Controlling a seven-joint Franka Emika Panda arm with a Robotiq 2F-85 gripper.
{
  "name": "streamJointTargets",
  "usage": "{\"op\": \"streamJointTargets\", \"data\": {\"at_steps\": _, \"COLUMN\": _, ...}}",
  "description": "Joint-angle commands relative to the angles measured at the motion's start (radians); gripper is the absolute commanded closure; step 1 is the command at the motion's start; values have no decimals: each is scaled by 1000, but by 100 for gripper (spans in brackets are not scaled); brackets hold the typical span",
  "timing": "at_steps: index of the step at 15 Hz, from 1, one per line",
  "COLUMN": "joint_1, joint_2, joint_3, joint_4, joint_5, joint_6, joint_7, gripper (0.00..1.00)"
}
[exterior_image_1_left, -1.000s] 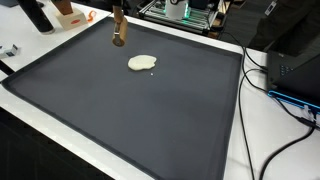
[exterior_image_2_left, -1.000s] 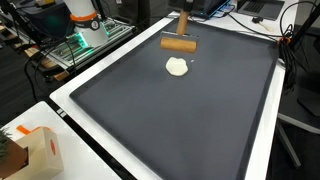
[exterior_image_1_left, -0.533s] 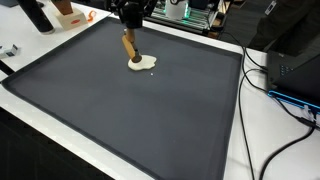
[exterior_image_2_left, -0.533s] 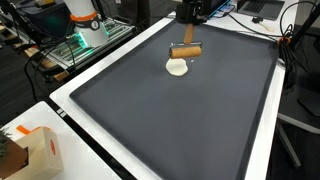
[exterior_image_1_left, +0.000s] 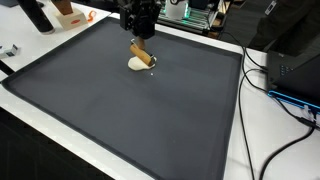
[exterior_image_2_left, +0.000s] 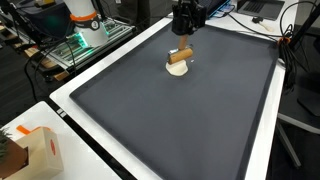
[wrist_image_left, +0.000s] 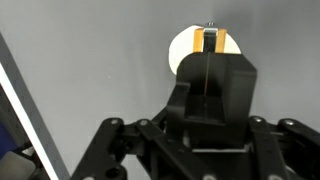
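My gripper is shut on a brown wooden roller-like tool and holds it upright by its handle. The tool's lower end is on or just over a small pale flat disc of dough lying on the far part of a large dark mat. Gripper, tool, dough and mat show in both exterior views. In the wrist view the black fingers clamp the tool, with the dough behind it, partly hidden.
A white table border rings the mat. Black cables and a dark case lie along one side. A cardboard box stands at a near corner. Lab gear with a green light and an orange object are at the far edge.
The gripper has come down into view from the far edge and carried the wooden tool toward the near side, from beyond the dough to right over it. The dough has stayed put.
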Motion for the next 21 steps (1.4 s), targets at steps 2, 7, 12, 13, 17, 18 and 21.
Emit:
{"op": "streamJointTargets", "data": {"at_steps": 2, "joint_1": -24, "joint_2": -19, "joint_3": 14, "joint_4": -49, "joint_5": 86, "joint_6": 16, "joint_7": -181, "gripper": 77}}
{"op": "streamJointTargets", "data": {"at_steps": 7, "joint_1": -25, "joint_2": -3, "joint_3": 14, "joint_4": -79, "joint_5": 112, "joint_6": 70, "joint_7": -299, "gripper": 77}}
{"op": "streamJointTargets", "data": {"at_steps": 12, "joint_1": -32, "joint_2": 10, "joint_3": 12, "joint_4": -112, "joint_5": 114, "joint_6": 190, "joint_7": -359, "gripper": 77}}
{"op": "streamJointTargets", "data": {"at_steps": 13, "joint_1": -35, "joint_2": 15, "joint_3": 12, "joint_4": -117, "joint_5": 120, "joint_6": 216, "joint_7": -367, "gripper": 77}}
{"op": "streamJointTargets", "data": {"at_steps": 17, "joint_1": -45, "joint_2": 27, "joint_3": 14, "joint_4": -134, "joint_5": 143, "joint_6": 295, "joint_7": -395, "gripper": 77}}
{"op": "streamJointTargets", "data": {"at_steps": 18, "joint_1": -47, "joint_2": 30, "joint_3": 15, "joint_4": -137, "joint_5": 147, "joint_6": 308, "joint_7": -398, "gripper": 77}}
{"op": "streamJointTargets", "data": {"at_steps": 21, "joint_1": -53, "joint_2": 40, "joint_3": 16, "joint_4": -138, "joint_5": 151, "joint_6": 350, "joint_7": -394, "gripper": 77}}
